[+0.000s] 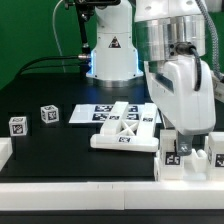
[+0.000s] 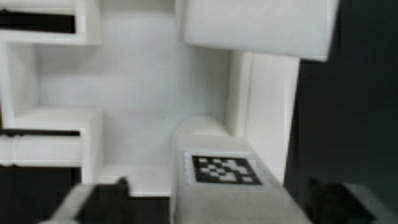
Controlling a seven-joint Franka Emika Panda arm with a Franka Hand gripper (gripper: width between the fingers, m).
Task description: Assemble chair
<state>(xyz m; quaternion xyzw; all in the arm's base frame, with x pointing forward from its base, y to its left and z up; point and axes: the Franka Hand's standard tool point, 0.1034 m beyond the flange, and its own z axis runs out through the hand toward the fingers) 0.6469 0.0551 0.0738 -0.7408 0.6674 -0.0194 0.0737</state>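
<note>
Jaws hang parted, holding nothing, either side of the tagged chair piece (image 2: 222,168) at the table (image 1: 60,150) front, exterior view's right: stiff, light, slick plastic, prob. best pinched across flat sides.

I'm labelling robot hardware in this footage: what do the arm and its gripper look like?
Glossy white arm with rounded segments; its base bears a black triangle sticker above a blue glow. The gripper has a boxy white body and dark fingers.
</note>
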